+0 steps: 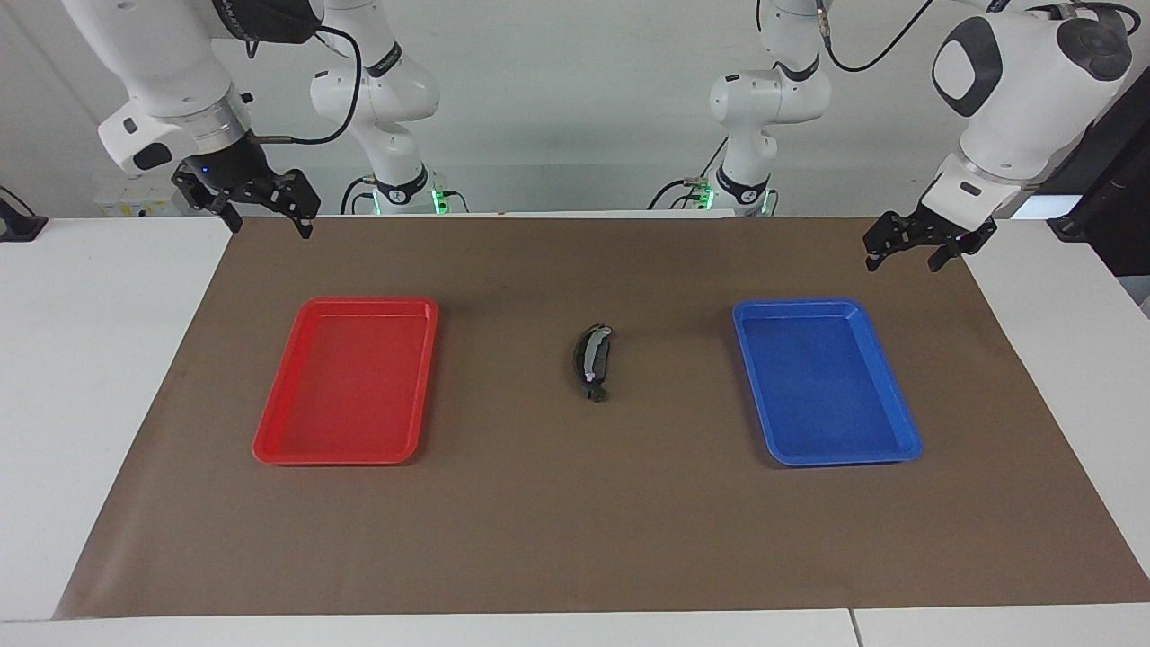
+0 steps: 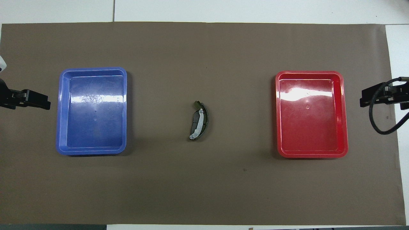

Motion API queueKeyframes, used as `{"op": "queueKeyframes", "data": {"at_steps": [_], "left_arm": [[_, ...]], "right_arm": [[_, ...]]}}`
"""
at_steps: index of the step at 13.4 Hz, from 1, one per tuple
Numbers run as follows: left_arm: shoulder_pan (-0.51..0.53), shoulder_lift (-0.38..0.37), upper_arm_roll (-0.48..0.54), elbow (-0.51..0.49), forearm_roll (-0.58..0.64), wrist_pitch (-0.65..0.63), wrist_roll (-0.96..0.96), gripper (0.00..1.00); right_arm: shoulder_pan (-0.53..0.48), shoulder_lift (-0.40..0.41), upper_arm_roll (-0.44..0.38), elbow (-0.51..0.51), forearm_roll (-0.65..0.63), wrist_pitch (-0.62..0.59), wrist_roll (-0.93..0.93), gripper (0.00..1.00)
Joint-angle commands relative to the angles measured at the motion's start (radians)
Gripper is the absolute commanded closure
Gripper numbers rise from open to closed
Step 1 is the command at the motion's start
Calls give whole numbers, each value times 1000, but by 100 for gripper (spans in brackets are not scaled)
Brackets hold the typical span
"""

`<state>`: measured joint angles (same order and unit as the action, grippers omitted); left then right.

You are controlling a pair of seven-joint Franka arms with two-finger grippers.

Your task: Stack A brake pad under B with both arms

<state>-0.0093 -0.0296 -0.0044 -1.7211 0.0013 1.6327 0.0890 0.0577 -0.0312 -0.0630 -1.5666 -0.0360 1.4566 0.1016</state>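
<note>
Two arms wait, raised over the mat's robot-side corners, holding nothing. Brown mat [image 1: 575, 539] covers most of the white table [image 1: 90, 404].

Red tray [image 1: 269, 431] sits toward the right arm's end, blue tray [image 1: 898, 431] toward the left arm's end. Both lie flat on the mat with nothing in them.

Left gripper [image 1: 909, 256] hangs above the mat edge by the blue tray's robot-side corner, apart from it. Fingers point down with a clear gap between them, spread fully wide. Right gripper [image 1: 268, 223] hangs above the mat edge near the red tray's end, also well apart from the tray. Its fingers are parted too, with a wide gap.

B [image 2: 204, 117] lies mid-mat between the trays, well apart from both. It is a dark crescent with its bulge toward the red tray. Pad [image 2: 194, 125] sits at B's concave side, touching it, with a light grey band running between the two. I can't tell from either view whether the pad lies under B or just beside it.
</note>
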Motion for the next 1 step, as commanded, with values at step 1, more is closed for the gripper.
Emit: {"op": "queueKeyframes", "data": {"at_steps": [1], "left_arm": [[3, -9, -3, -8, 5, -1, -11, 0]], "right_arm": [[-9, 5, 5, 14, -8, -15, -33, 1]]}}
